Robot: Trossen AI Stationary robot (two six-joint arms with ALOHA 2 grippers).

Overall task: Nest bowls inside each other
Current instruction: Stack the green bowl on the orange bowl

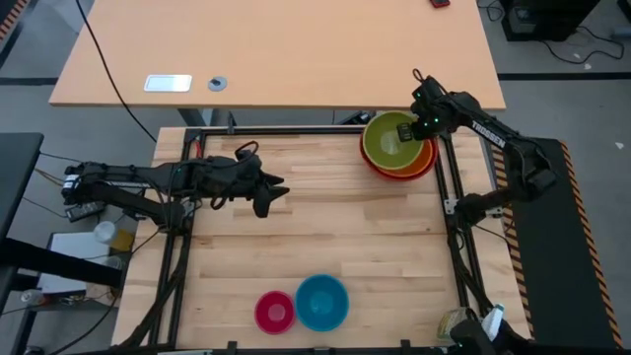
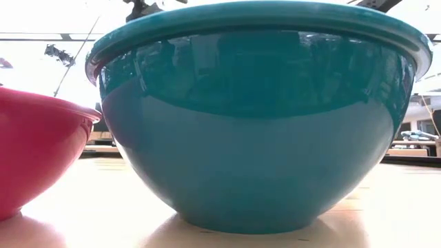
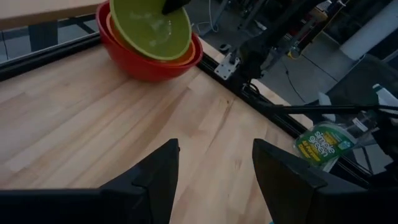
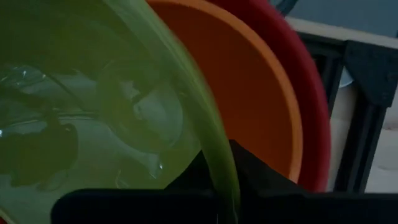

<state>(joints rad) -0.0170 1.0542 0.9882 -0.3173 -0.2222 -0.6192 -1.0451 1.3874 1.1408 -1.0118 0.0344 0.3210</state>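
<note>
At the table's far right corner, a red bowl (image 1: 402,177) stands with an orange bowl (image 1: 426,158) nested in it. A lime green bowl (image 1: 387,144) sits tilted in the orange one, with my right gripper (image 1: 406,131) shut on its rim. The blue bowl (image 1: 321,301) and the pink bowl (image 1: 274,311) stand side by side on their bases near the front edge. My left gripper (image 1: 281,192) hovers open over the table's left middle and holds nothing. My right gripper pinches the green bowl's rim (image 4: 219,163) on the far right side, one finger inside the bowl and one outside. The fingers come from above, pointing steeply down. The bowl hangs tilted inside the orange bowl (image 4: 249,93); whether its bottom rests there is hidden.
Black frame rails (image 1: 454,197) run along the table's edges, close to the stacked bowls. A tan desk (image 1: 276,49) stands beyond the far edge. A green-labelled packet (image 3: 323,143) lies off the right side. Bare wood (image 1: 325,232) lies between the stack and the two front bowls.
</note>
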